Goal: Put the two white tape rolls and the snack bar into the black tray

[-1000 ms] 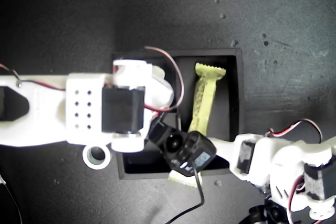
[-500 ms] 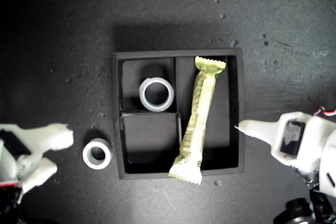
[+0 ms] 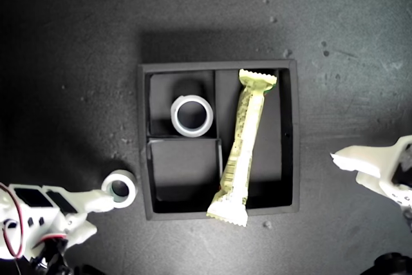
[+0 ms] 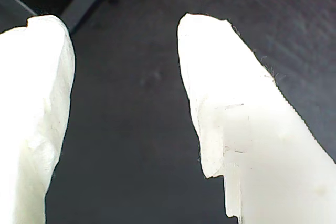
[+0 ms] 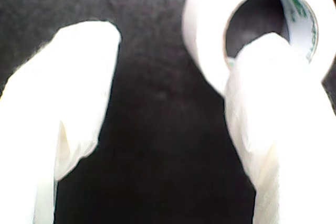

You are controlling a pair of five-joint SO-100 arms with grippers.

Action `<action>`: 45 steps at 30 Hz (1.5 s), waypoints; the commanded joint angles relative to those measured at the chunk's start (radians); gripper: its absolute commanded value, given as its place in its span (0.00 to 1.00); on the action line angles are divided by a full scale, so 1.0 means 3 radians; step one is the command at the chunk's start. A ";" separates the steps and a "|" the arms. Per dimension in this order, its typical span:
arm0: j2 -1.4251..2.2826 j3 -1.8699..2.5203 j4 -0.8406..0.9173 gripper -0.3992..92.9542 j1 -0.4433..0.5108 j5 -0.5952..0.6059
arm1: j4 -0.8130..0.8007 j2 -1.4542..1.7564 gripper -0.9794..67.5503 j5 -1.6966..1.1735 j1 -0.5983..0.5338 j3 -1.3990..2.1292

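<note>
The black tray (image 3: 143, 140) lies at the centre of the exterior view. One white tape roll (image 3: 192, 116) sits in its small far-left compartment. The snack bar (image 3: 243, 146) lies slanted in the long compartment, its near crimped end resting over the tray's wall. The other tape roll (image 3: 120, 188) (image 5: 210, 30) is on the mat just outside the tray, on the exterior view's left. My second gripper (image 3: 100, 214) (image 5: 168, 40) is open, with one fingertip (image 5: 268, 51) at the roll's hole. My first gripper (image 3: 346, 167) (image 4: 123, 30) is open and holds nothing, at the exterior view's right.
A dark matte surface with small specks surrounds the tray. Both arms' white bodies sit at the exterior view's lower corners: the second arm on the left, the first arm on the right.
Both arms have pulled away from over the tray. The second gripper has reached the loose tape roll, which has shifted slightly. The first gripper has backed off toward the exterior view's right.
</note>
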 commanded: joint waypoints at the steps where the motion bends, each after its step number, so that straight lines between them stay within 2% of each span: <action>1: -0.0051 0.0000 -0.0205 0.17 -0.0036 0.0072 | 0.0005 0.0179 0.19 0.0046 0.0000 0.0026; 13: -0.0281 0.0005 -0.0404 0.17 -0.0148 0.0169 | 0.0000 0.0179 0.19 0.0082 -0.0015 0.0205; 25: -0.0527 -0.0010 -0.0424 0.16 -0.0169 0.0061 | 0.0000 0.0179 0.19 0.0082 -0.0036 0.0205; 31: -0.0716 -0.0010 -0.0435 0.12 -0.0164 -0.0102 | 0.0000 0.0174 0.19 0.0087 -0.0031 0.0205; 38: -0.0813 0.0010 -0.0414 0.02 -0.0297 -0.0159 | 0.0000 0.0174 0.19 0.0123 -0.0041 0.0240; 41: -0.0522 -0.0005 -0.0148 0.00 -0.0353 -0.0087 | 0.0000 0.0179 0.18 0.0128 -0.0046 0.0189; 45: -0.0072 -0.0337 0.0675 0.00 -0.0409 0.0010 | 0.0005 0.0291 0.17 0.0138 -0.0046 0.0153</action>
